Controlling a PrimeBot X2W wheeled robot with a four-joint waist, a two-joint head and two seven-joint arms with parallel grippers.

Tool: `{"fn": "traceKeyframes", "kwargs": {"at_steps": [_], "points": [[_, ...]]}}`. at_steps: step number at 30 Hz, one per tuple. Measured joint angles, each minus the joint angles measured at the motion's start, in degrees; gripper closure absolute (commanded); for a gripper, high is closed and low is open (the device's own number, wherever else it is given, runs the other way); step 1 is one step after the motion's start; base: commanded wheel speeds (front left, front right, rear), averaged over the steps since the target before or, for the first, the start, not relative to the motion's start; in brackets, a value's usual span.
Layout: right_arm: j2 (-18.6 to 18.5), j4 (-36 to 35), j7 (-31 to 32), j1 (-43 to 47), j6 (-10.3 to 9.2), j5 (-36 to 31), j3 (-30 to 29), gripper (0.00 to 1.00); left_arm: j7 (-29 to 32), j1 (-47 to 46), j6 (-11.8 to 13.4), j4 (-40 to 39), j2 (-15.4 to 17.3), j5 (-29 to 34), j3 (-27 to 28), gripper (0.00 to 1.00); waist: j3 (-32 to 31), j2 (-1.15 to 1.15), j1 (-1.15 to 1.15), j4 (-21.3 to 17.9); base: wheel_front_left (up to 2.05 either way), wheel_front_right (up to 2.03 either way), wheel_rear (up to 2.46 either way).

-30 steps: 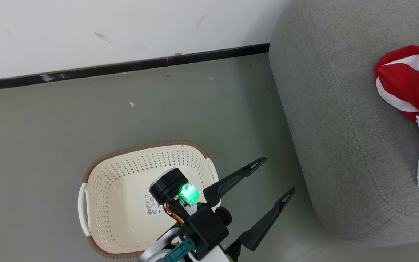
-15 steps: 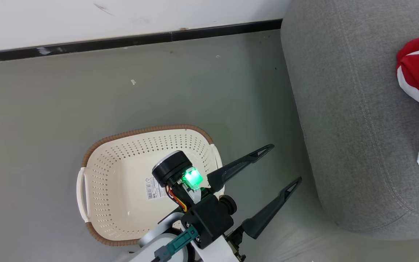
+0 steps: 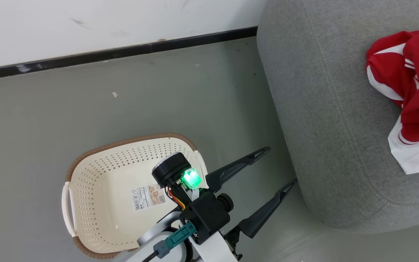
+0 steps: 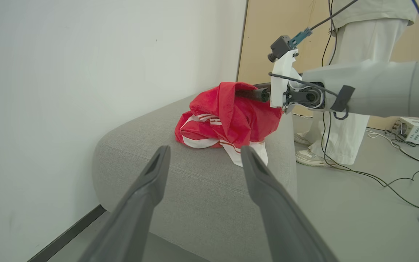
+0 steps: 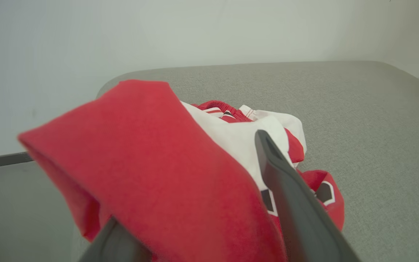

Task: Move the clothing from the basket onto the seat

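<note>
- Grey floor [image 3: 158, 91] runs up to a white wall [image 3: 86, 29] with a black skirting strip [image 3: 122, 54] along its foot. That is the backdrop in my head view.
- The basket [image 3: 129, 140] stands on that floor at the lower left of the head view. It is near the seat's rounded corner but apart from it.
- I can see straight down to the basket's pale smooth bottom, where the barcode label [image 3: 147, 196] lies flat.
- The seat [image 3: 322, 127] takes up the right of the head view, grey and textured, with a seam line running along it.
- The clothing [image 3: 409, 91] is on the seat, a bunched red heap with white panels and striped trim at the head view's right edge.
- My left tool [image 3: 280, 164] hangs above the floor between basket and seat. Its two dark fingers are spread well apart, holding nothing and pointing toward the seat.
- A green light [image 3: 189, 178] glows on that arm's wrist, over the basket's near side.
- In the left wrist view, the right arm reaches in from the right and a dark finger goes into the top of the red heap. The cloth is peaked up around it.
- In its own wrist view, my right tool [image 5: 213, 145] has its fingers apart. Red cloth is draped over the finger on that view's left. The other finger [image 5: 286, 189] is bare beside the white panel.
- Behind the seat in the left wrist view, a person's legs [image 4: 344, 109] stand in pale trousers. Cables [image 4: 376, 174] trail over the floor nearby.
</note>
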Motion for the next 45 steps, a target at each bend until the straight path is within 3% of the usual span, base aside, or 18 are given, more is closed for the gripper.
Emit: {"fn": "traceKeyframes", "kwargs": {"at_steps": [15, 30, 45], "points": [[0.0, -10.3, 0.1, 9.0, 0.00, 3.9, 9.8, 0.00, -0.5, 0.1, -0.1, 1.5, 0.3, -1.7, 0.6, 0.00, -2.3, 0.00, 0.00, -4.5, 0.00, 0.00, 0.00], [-3.4, -22.7, 4.0, 16.4, 0.00, 7.1, 17.4, 0.00, -0.6, 0.5, 0.7, 1.5, 0.5, -1.9, 1.7, 0.00, -3.6, 0.00, 0.00, -7.4, 0.00, 0.00, 0.00], [-5.1, -32.7, 5.1, 17.9, 0.00, 7.7, 14.7, 0.00, -1.1, 0.5, 1.5, 1.5, 0.9, -1.9, 2.5, 0.00, -3.6, 0.00, 0.00, -9.3, 0.00, 0.00, 0.00]]}}
